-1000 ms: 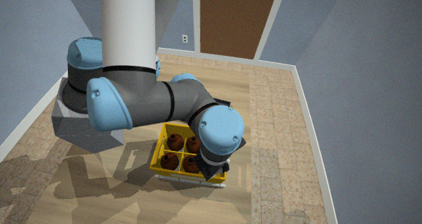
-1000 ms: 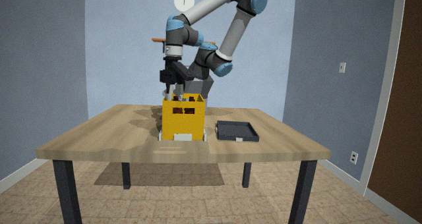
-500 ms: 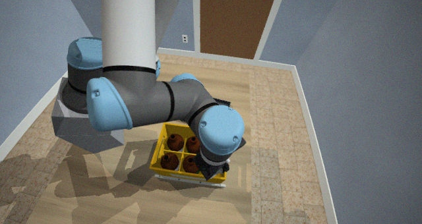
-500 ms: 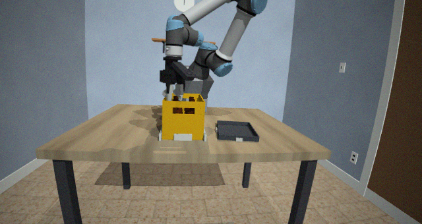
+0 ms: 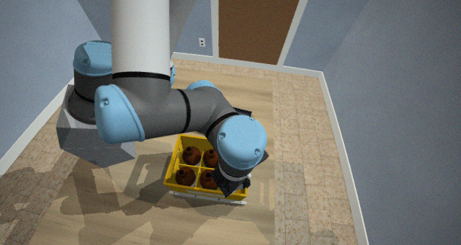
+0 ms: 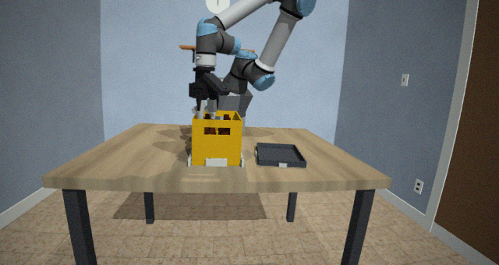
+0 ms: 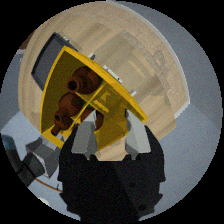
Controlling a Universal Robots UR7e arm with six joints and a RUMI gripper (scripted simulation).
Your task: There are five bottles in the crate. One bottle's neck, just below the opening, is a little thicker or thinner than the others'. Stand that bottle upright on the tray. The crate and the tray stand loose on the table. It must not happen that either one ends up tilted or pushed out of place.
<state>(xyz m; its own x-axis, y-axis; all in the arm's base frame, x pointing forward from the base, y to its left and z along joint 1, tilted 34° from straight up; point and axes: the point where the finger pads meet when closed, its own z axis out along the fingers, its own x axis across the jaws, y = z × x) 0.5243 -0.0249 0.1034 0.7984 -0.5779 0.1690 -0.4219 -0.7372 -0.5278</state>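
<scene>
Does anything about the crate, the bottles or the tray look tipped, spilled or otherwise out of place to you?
Nothing stands out: the yellow crate and the dark tray both sit level on the table, and no spill shows. The arm hides part of the crate from above.

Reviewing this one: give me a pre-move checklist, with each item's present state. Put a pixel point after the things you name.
1. Crate (image 5: 173, 168) (image 6: 216, 148) (image 7: 55, 92) level on the table: ok.
2. Tray (image 6: 280, 153) (image 7: 47, 57) flat on the table: ok, beside the crate.
3. Tray free to receive a bottle: ok, nothing stands on it.
4. Gripper (image 6: 207, 111) (image 7: 111, 109) firmly on a bottle's neck: cannot tell; the fingers stand apart at the crate, and no neck shows clearly between them.
5. Odd-necked bottle identified: cannot tell; the necks are too small to compare.
</scene>
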